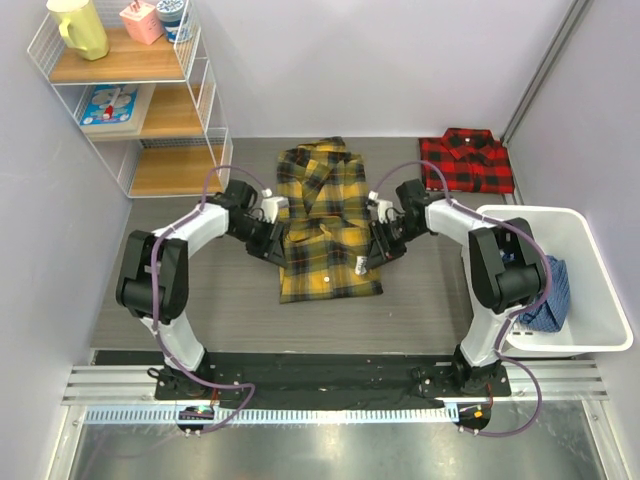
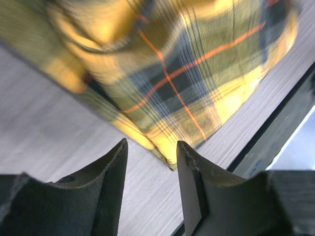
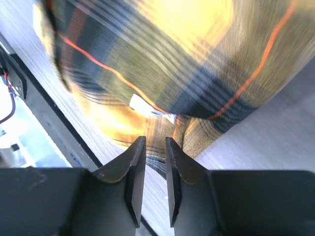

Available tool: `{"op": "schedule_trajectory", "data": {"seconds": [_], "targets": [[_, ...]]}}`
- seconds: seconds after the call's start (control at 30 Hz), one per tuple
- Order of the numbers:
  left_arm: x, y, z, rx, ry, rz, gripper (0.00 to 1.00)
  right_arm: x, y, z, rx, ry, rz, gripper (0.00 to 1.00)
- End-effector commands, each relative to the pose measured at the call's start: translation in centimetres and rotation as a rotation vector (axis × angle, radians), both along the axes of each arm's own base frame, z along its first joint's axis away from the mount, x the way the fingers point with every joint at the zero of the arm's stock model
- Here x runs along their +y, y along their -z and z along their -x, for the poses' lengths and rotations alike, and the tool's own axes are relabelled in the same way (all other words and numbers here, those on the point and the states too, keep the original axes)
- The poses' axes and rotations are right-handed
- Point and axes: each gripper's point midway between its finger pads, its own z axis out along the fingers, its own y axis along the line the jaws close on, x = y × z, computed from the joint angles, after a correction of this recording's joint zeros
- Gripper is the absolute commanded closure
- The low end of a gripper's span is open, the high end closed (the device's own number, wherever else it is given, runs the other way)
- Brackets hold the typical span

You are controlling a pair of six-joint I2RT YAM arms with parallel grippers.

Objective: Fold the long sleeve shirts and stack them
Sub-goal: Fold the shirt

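Grey counter (image 1: 205, 293): my left claw (image 1: 272, 246) gapes empty beside the yellow shirt (image 1: 325, 215), lying mid-counter with sleeves folded in. My right claw (image 1: 381, 244) is nearly closed at its edge, and I cannot tell if it grips. Far right, the red shirt (image 1: 466, 162) lies folded; stacking remains.

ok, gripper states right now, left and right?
Left gripper: open, holding nothing, at the yellow shirt's edge.
Right gripper: nearly closed at the shirt; grip cannot be told.

The middle shirt (image 1: 325, 225) is yellow plaid with dark green-black checks and thin red lines. The far-right shirt (image 1: 467, 160) is red-and-black checked. The bin (image 1: 585, 262) at right is white, its cloth (image 1: 552, 290) blue.
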Motion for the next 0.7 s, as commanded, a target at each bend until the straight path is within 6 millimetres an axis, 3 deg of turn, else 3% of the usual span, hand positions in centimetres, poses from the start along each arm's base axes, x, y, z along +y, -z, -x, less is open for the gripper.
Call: {"op": "schedule_trajectory", "data": {"seconds": [0.0,0.07,0.17,0.3,0.37,0.4,0.43,0.5,0.53,0.57,0.67], "targets": [[-1.1,-5.8,-3.3,-0.159,-0.002,0.181,0.52,1.5,-6.1,-3.3,-0.218,-0.074,-0.108,0.69],[-2.5,-7.7,-3.1,-0.163,0.024,0.263,0.45,2.8,-7.9,-3.8,-0.248,-0.092,-0.181,0.66],[-5.1,-8.3,-1.5,-0.091,0.065,0.333,0.38,5.7,-9.6,-2.8,-0.205,-0.146,-0.303,0.62],[-8.2,-7.9,0.8,0.027,0.082,0.430,0.29,8.5,-8.8,0.4,-0.107,-0.244,-0.373,0.62],[-8.9,-7.0,0.3,0.060,0.025,0.441,0.27,9.0,-7.4,0.7,-0.086,-0.256,-0.358,0.62],[-8.9,-5.6,-0.4,0.096,-0.034,0.440,0.27,8.8,-6.6,0.0,-0.073,-0.240,-0.353,0.62],[-8.6,-4.2,-1.4,0.096,-0.080,0.412,0.26,8.6,-4.0,-0.6,-0.016,-0.219,-0.328,0.62],[-7.1,-2.6,-4.3,0.079,-0.167,0.387,0.26,7.8,-2.1,-3.0,-0.026,-0.189,-0.302,0.62],[-6.2,-0.1,-5.5,0.108,-0.226,0.343,0.26,6.7,0.5,-4.4,0.012,-0.146,-0.278,0.62],[-4.7,0.8,-6.9,0.119,-0.282,0.333,0.26,6.4,0.9,-6.1,-0.005,-0.122,-0.266,0.61],[-2.2,3.6,-9.1,0.181,-0.382,0.294,0.26,4.9,3.4,-8.1,0.067,-0.042,-0.246,0.57]]}}
